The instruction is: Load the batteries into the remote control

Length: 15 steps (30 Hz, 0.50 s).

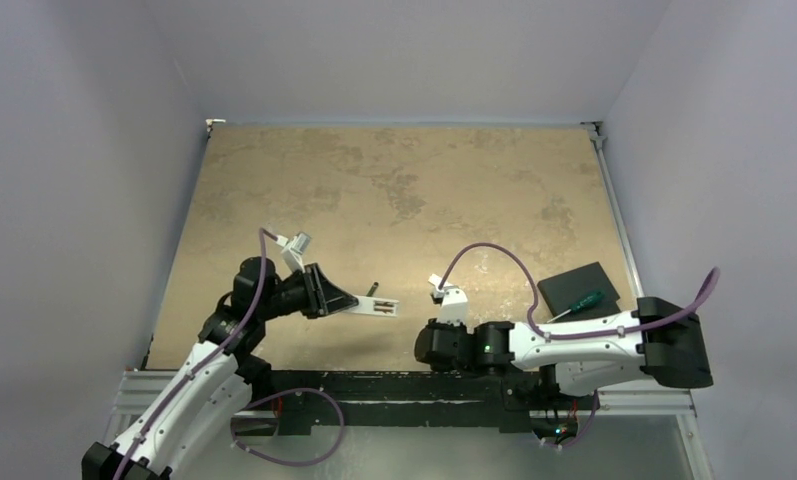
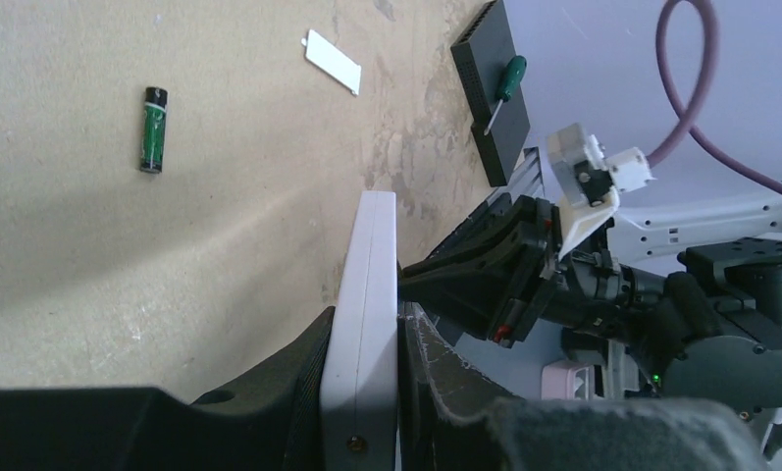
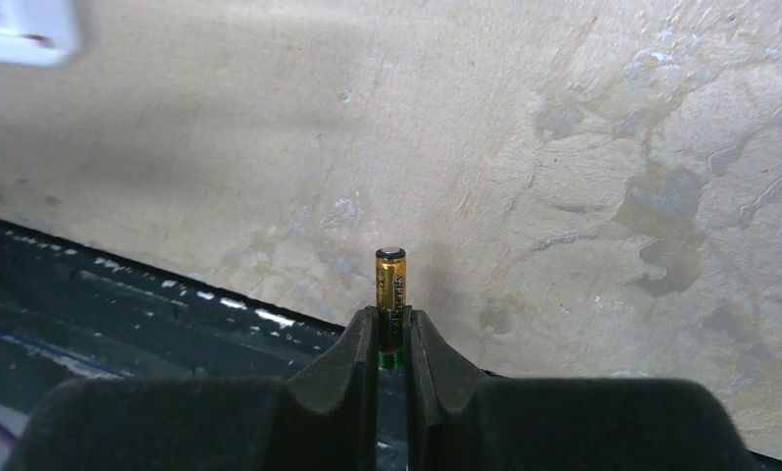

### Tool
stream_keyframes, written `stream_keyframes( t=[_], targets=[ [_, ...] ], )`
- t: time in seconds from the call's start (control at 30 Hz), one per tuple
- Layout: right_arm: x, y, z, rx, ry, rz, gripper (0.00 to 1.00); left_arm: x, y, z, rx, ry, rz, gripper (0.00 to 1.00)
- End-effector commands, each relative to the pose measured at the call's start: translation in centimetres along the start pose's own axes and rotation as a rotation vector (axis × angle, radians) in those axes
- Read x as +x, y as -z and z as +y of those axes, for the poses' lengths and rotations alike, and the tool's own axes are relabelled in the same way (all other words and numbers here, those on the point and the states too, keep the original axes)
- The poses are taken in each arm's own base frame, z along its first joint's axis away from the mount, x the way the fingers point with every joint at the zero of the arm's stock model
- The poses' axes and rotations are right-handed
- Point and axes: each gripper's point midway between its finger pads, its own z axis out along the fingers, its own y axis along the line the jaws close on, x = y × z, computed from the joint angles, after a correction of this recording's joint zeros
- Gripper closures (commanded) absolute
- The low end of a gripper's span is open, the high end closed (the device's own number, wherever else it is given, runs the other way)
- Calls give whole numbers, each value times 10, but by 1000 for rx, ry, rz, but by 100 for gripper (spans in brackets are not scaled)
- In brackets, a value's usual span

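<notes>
Right gripper (image 3: pixel 393 329), low centre of its wrist view: pinched tight on the gold battery (image 3: pixel 391 280), standing upright above the fingertips. Left gripper (image 2: pixel 362 339), bottom centre: clamped on the remote control (image 2: pixel 372 255), held on edge. Beyond, upper left, the dark battery (image 2: pixel 152 128) lies on the table (image 2: pixel 73 245). Top: a white cover (image 2: pixel 333 62), then the screwdriver (image 2: pixel 507 83) on the black pad (image 2: pixel 477 69).
</notes>
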Motion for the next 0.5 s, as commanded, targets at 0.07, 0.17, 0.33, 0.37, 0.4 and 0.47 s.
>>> stream_keyframes(
  t=[0.07,0.17,0.33,0.37,0.4,0.47],
  targets=[
    [-20,16,-5,-41,52,-81,100,1,-11,-4,82,68,-2,100],
    [-29,23,-2,-62,74,-110,100,6,-17,5,79,91,11,100],
    [-43,34,12,-144,93,-164,100,15,-26,23,54,148,29,100],
    [-44,36,16,-170,97,-165,100,18,-27,27,44,156,33,100],
    [-46,38,19,-187,101,-171,100,19,-28,31,32,164,36,100],
    [-48,41,23,-213,116,-182,100,26,-30,41,7,188,47,100]
  ],
)
